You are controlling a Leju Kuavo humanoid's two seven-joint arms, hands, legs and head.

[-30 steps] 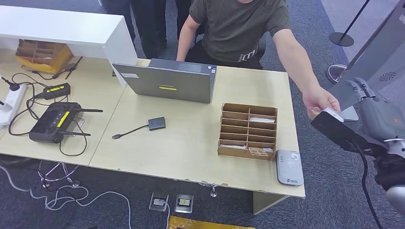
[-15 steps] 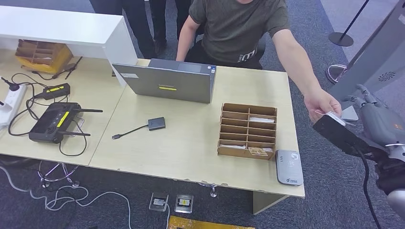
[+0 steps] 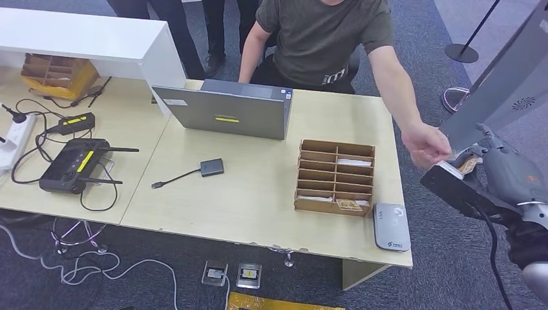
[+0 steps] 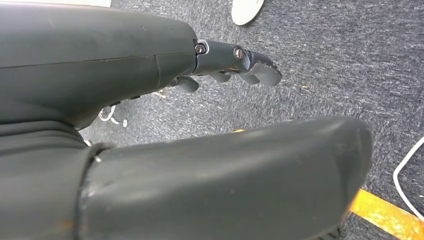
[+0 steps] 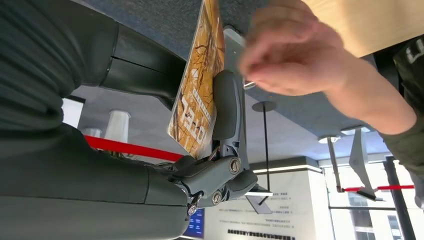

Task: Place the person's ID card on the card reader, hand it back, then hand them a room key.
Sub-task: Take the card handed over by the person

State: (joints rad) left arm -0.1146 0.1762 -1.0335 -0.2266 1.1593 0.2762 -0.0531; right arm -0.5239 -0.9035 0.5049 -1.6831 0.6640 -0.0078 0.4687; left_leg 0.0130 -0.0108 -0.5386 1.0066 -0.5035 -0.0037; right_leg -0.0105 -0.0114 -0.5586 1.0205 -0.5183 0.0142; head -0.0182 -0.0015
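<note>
Cardboard organiser (image 3: 336, 175) on the light wooden desk (image 3: 258, 194), divided into slots in two columns: a white card (image 3: 354, 162) lying in an upper slot of the column toward the robot's right, a patterned brown-gold card (image 3: 349, 205) in the nearest slot of the same column, something pale in a near slot of the other column, too small to identify. Grey card reader (image 3: 391, 227) lying flat just beside the organiser's near corner, at the desk edge, nothing on top of it. Open-topped yellow-brown box (image 3: 58, 74) under the white shelf (image 3: 84, 39) at the far left, holding cardboard dividers.

Right hand (image 3: 501, 171) raised off the desk's right end, clamped on a card (image 5: 197, 82) with a golden-brown tree pattern and pale lettering; in the right wrist view, card pinched flat between the thick thumb and the darker fingers (image 5: 227, 107), standing edge-on. Person's hand (image 3: 424, 143) just beside the card, blurred, possibly not touching it. Whether this card is the ID or the room key cannot be told.

Left hand (image 4: 150, 115) hanging over grey carpet, holding nothing, fingers straight and slightly apart from the thumb.

Also on the desk: closed-angle grey laptop (image 3: 223, 111), small dark adapter (image 3: 211, 167) with cable, black remote controller with antennas.
</note>
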